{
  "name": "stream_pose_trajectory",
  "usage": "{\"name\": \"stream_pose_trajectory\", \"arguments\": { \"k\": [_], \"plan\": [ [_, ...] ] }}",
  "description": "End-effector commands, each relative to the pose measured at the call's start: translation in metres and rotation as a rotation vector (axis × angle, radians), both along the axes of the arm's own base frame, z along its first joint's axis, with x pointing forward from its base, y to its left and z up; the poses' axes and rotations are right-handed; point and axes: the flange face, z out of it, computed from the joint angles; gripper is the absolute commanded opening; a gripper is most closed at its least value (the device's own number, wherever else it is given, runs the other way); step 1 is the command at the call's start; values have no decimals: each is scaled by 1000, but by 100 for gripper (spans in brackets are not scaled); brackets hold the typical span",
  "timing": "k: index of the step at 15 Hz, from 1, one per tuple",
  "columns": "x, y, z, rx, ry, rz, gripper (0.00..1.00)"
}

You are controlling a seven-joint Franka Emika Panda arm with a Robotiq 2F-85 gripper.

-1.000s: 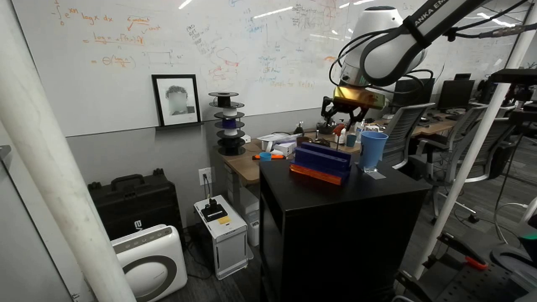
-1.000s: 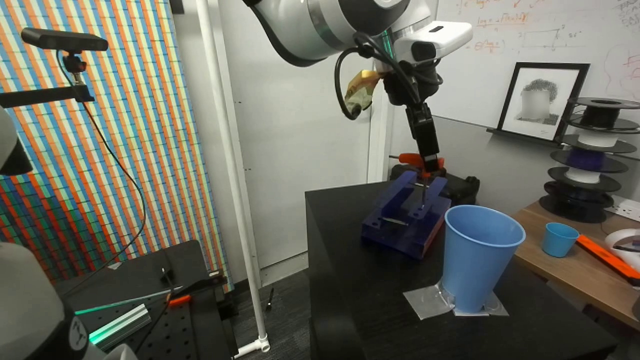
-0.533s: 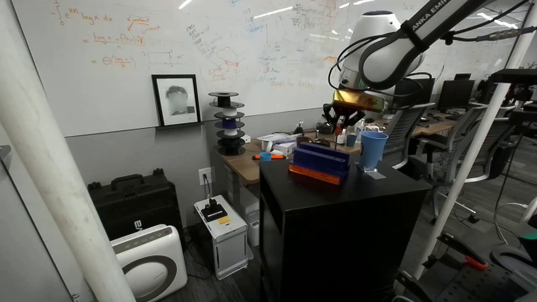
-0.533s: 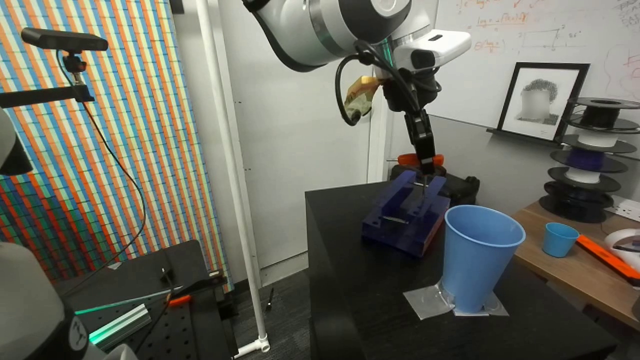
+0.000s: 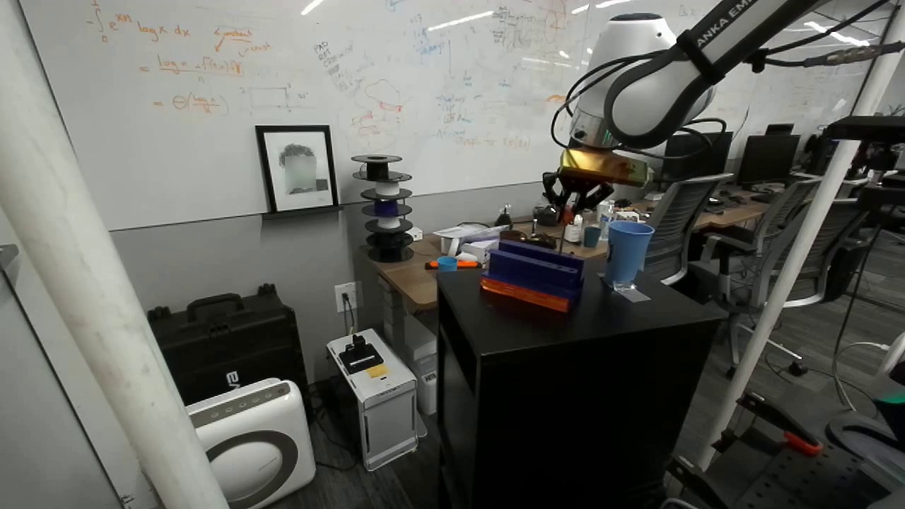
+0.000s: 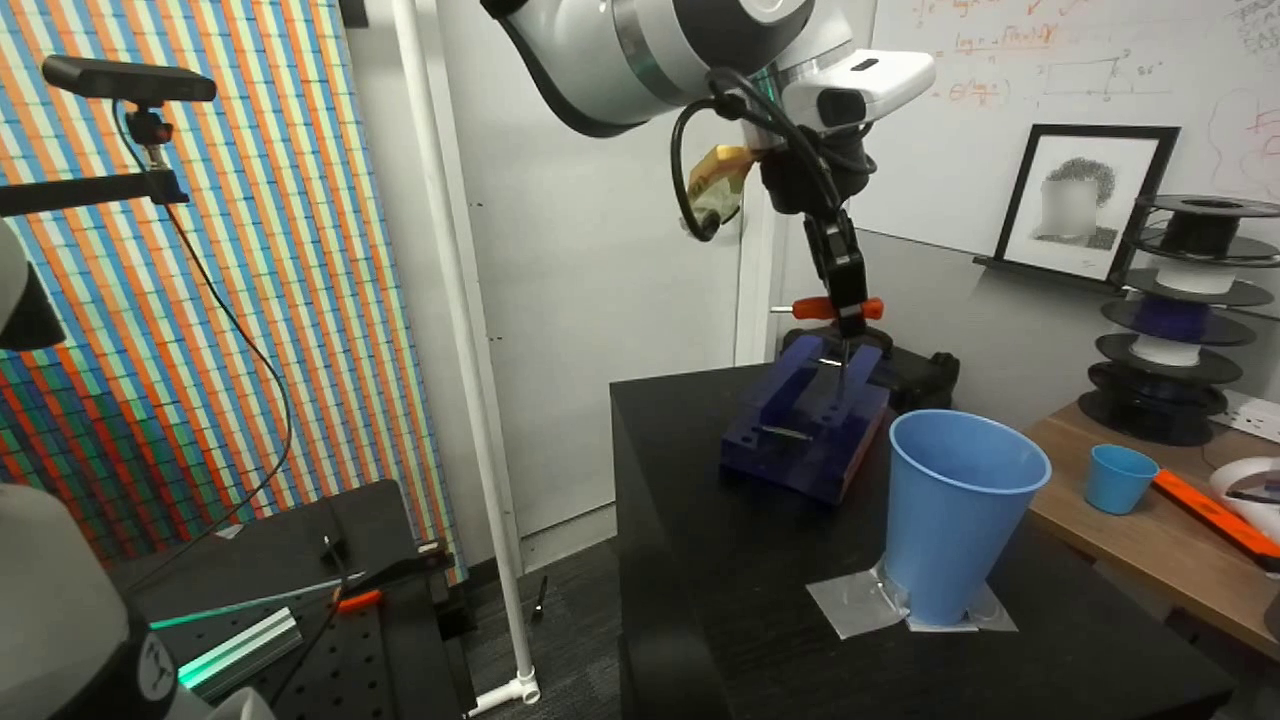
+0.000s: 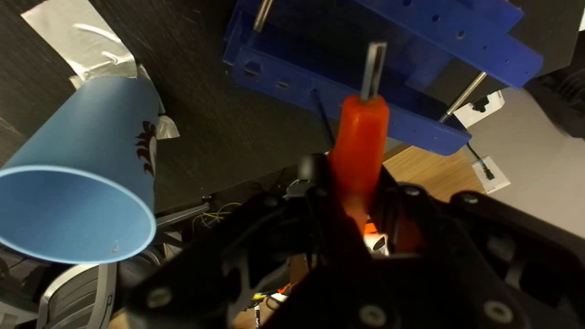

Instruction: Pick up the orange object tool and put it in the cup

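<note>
The orange object tool (image 7: 361, 132) has a thick orange-red handle with a short metal stub at one end. My gripper (image 6: 850, 322) is shut on that handle. A thin shaft (image 6: 844, 365) hangs from the handle and runs down to the blue holder (image 6: 800, 450), at or in a hole of its rail. Light blue and upright, the cup (image 6: 955, 520) is taped to the black cabinet top beside the holder. In the wrist view the cup (image 7: 91, 123) is at the left, its mouth open with nothing visible inside. Fingers partly hide the handle in both exterior views.
The black cabinet (image 5: 580, 396) carries holder and cup. Silver-grey tape (image 6: 850, 605) spreads around the cup's foot. Behind is a wooden desk with a smaller blue cup (image 6: 1120, 478) and an orange bar (image 6: 1215, 515). White poles (image 5: 778, 283) stand near the cabinet.
My gripper has closed on the tool's handle, dipped slightly and risen a little. The blue holder has shifted along with the tool, away from the cup, and looks slightly tilted.
</note>
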Motion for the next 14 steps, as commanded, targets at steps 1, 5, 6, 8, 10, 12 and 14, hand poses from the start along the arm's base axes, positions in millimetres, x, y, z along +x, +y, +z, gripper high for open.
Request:
{"name": "stream_pose_trajectory", "arguments": {
  "k": [1, 5, 6, 8, 10, 12, 14],
  "plan": [
    [-10, 2, 28, -13, -34, 38, 14],
    [-20, 1, 48, -30, -62, 60, 14],
    [-23, 2, 53, -34, -66, 66, 14],
    [-29, 2, 61, -35, -75, 78, 14],
    [-34, 3, 69, -41, -82, 92, 14],
    [-36, 2, 73, -41, -81, 100, 14],
    [-37, -2, 76, -32, -81, 103, 14]
  ]
}}
